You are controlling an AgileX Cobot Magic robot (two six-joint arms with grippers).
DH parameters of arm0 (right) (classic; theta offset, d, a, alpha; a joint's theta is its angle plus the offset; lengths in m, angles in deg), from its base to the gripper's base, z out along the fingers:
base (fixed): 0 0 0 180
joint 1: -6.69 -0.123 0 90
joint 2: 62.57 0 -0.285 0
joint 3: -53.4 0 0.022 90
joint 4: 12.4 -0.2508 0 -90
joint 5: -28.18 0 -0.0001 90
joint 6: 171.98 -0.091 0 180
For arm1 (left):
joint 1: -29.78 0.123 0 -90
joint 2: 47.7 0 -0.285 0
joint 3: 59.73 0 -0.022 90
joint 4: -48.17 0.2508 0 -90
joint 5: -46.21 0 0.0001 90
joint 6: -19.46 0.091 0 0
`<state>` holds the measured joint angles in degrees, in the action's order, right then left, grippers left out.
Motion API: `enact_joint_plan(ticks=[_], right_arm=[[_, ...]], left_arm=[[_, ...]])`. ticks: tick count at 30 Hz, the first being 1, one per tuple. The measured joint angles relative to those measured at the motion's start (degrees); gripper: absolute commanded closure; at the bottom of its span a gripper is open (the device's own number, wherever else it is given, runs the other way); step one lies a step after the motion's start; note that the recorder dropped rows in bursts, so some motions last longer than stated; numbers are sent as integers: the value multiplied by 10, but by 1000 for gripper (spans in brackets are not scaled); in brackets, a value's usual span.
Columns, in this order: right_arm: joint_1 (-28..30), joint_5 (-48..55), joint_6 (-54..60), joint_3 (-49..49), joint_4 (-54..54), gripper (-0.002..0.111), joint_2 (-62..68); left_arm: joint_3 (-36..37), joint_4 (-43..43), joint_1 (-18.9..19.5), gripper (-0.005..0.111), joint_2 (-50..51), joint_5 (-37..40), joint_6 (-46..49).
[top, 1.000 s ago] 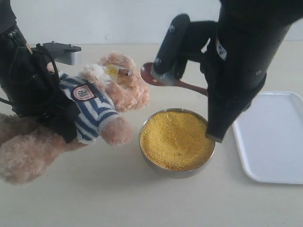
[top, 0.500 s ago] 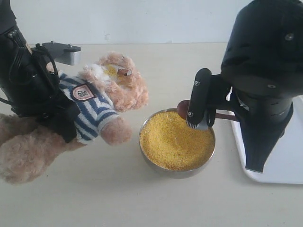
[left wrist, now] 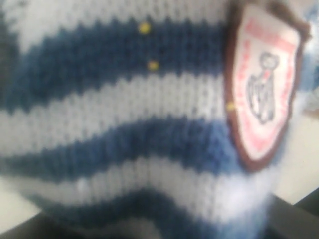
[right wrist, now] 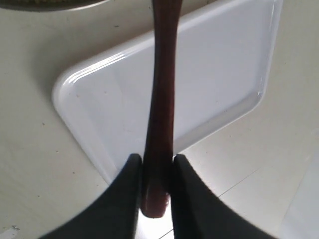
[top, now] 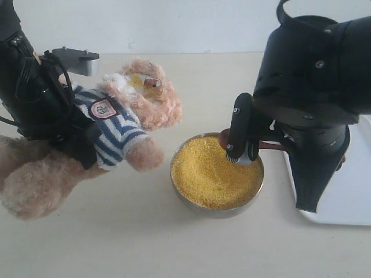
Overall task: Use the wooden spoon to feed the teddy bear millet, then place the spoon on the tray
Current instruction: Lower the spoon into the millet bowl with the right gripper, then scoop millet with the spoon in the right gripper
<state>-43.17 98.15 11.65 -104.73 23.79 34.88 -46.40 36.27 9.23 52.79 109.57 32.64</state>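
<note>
The teddy bear leans back at the left, yellow grains on its muzzle. My left gripper is shut on its striped torso; in the left wrist view the teddy bear's shirt and badge fill most of the picture, the jaws partly showing at the lower corners. The millet fills a round metal bowl. My right gripper is shut on the wooden spoon, whose round end hangs over the bowl's far rim. In the right wrist view the wooden spoon runs out from my right gripper above the tray. The tray lies at the right.
The metal bowl stands mid-table between bear and tray. My bulky right arm covers the tray's near-left part. A grey bracket on the left arm juts out behind the bear's head. A pale wall rises behind the table.
The right gripper carried the spoon from beside the bear's face down and right to the bowl's far rim. The bear tilted slightly in the left gripper.
</note>
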Motion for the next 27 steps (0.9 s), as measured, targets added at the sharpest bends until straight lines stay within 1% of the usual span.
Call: enact_joint_plan(ticks=[8, 13, 16, 20, 27], right_arm=[[0, 0, -6, 0, 3, 109, 1], [0, 0, -10, 0, 5, 109, 1], [0, 0, -11, 0, 5, 109, 1], [0, 0, -12, 0, 5, 109, 2], [-2, 0, -8, 0, -1, 109, 2]], left_arm=[[1, 14, -1, 103, 0, -21, -10], [2, 31, -26, 103, 0, -32, -20], [2, 64, -36, 103, -1, -42, -47], [2, 103, -37, 103, -4, -43, -73], [2, 110, -38, 103, -4, -46, -78]])
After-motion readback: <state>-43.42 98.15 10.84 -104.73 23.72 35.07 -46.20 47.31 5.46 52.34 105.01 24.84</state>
